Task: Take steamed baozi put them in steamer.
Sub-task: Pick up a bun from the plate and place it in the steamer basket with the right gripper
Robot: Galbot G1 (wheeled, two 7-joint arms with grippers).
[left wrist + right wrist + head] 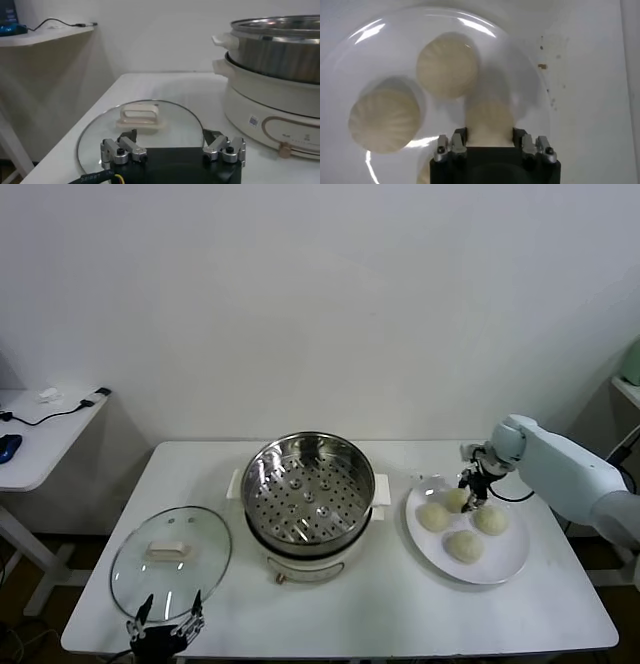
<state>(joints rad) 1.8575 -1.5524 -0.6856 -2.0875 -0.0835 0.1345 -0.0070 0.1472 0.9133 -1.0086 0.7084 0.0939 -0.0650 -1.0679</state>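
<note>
The steamer (308,496), a shiny perforated steel basket on a white pot base, stands empty at mid-table; its side shows in the left wrist view (280,45). Four cream-white baozi lie on a white plate (505,562) to its right. My right gripper (470,494) is down on the far baozi (456,500). In the right wrist view the gripper (489,132) is shut on that baozi (489,117), which fills the gap between the fingers, with two others (447,64) (384,120) beyond. My left gripper (168,616) is open and empty at the front left.
A round glass lid (170,556) with a white handle lies at the front left, just beyond the left gripper (170,135). A side table (40,434) with cables stands further left. The table's right edge is close to the plate.
</note>
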